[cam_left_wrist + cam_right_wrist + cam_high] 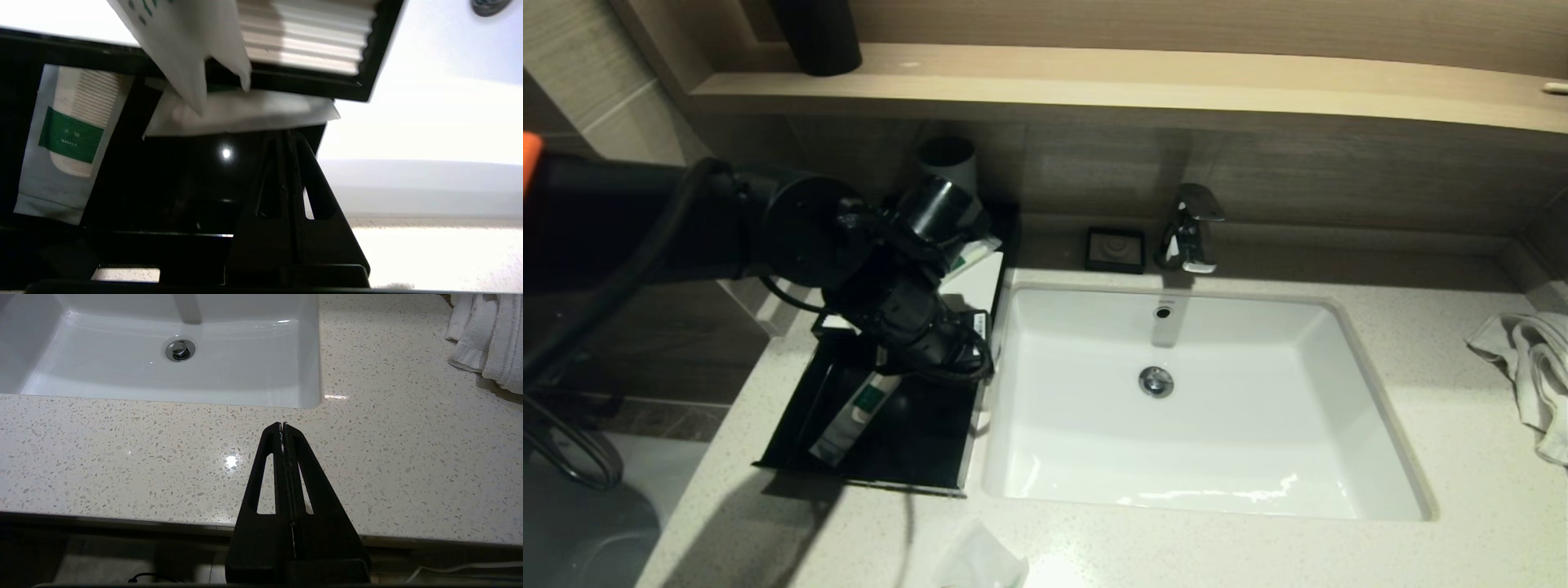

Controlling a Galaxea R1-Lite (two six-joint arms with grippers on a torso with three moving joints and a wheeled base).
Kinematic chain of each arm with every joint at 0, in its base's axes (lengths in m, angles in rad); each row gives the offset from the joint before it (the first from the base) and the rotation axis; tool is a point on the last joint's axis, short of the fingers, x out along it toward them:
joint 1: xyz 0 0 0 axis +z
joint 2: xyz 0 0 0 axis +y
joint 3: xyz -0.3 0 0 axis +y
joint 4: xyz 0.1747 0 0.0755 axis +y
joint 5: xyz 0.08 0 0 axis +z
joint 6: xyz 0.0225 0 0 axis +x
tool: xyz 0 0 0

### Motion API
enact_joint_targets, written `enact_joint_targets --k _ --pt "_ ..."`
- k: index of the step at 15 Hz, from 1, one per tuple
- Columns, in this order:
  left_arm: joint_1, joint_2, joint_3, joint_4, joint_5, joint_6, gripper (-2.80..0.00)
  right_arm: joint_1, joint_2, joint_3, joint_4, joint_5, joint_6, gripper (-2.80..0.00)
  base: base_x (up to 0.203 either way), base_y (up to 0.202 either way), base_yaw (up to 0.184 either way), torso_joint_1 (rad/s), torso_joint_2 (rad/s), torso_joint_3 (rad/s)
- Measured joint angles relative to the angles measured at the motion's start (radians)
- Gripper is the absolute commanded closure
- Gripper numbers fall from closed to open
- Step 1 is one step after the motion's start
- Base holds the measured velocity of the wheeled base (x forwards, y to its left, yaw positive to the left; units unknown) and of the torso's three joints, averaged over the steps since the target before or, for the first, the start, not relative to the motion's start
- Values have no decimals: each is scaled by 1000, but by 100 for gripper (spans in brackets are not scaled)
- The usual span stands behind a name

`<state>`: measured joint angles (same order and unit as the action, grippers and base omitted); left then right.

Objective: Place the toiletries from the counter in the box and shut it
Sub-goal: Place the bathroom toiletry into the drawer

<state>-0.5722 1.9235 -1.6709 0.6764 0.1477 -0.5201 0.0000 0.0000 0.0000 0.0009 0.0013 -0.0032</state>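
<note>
**Desk:** Start at the left. What do you have?

**Operator:** My left arm reaches in from the left over the black box (907, 441), which sits on the counter (1258, 555) just beside the sink (1201, 408). In the head view the wrist hides the left gripper (282, 134), so I go by the left wrist view. There the two fingers lie flat together and their tips meet the edge of a white packet (245, 112). It looks pinched between them, though I can't see the pinch itself.

**Desk:** What is in the box?

**Operator:** A comb packet (854, 416) with a green label lies along the box floor, tilted, its far end under my wrist. The wrist view shows the comb teeth through the wrapper. At the back of the box lies a flat white surface; a second white packet with green print (184, 45) hangs close to the camera.

**Desk:** And past the box?

**Operator:** On the counter's front edge, just forward of the box, lies a clear wrapped packet (980, 563), well apart from my gripper. The sink has a drain (1156, 380) in its middle and a tap (1191, 229) behind it, with a small black dish (1116, 248) beside the tap.

**Desk:** Right side?

**Operator:** A white towel (1531, 367) is bunched at the far right of the counter. My right gripper (282, 424) hangs over the counter's front edge near the sink's right front corner, fingers pressed together, holding nothing.
</note>
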Motion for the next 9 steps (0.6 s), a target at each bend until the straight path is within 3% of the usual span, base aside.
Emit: enact_joint_targets --k 9 --pt "-14 -39 -2 -10 9 -7 0 0 0 0 0 0 0 0 0 0 0 0 0 0"
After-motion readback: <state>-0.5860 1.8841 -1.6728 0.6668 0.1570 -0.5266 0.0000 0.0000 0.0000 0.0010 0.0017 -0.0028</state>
